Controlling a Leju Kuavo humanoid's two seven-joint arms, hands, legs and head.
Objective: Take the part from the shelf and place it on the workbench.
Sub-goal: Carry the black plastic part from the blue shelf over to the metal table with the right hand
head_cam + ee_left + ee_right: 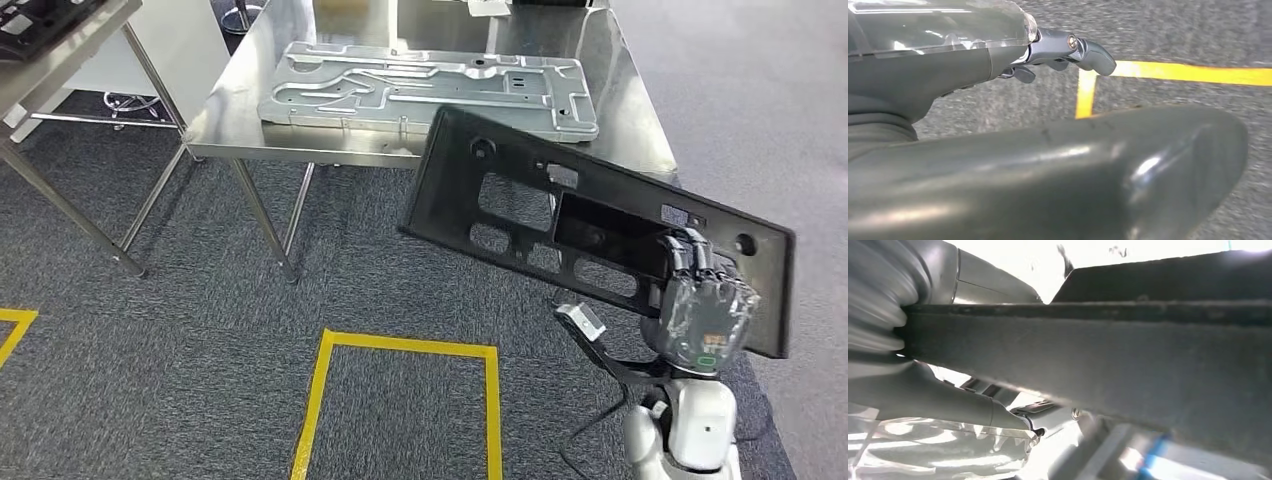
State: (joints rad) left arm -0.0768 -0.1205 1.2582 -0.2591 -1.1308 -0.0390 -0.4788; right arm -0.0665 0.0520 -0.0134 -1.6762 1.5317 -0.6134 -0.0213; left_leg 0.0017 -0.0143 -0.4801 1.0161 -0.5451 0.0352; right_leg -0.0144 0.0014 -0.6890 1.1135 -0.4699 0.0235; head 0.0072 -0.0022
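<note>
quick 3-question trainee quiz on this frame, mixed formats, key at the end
1. True or false: the black rectangular plastic panel with cut-outs lies flat on the stainless steel workbench.
2. Which hand holds the panel? A) left hand B) right hand C) neither
3. Fill in: the grey stamped metal plate lies on the ____.

Key: 1 false, it is held tilted in the air, partly over the carpet; 2 B; 3 workbench.
</note>
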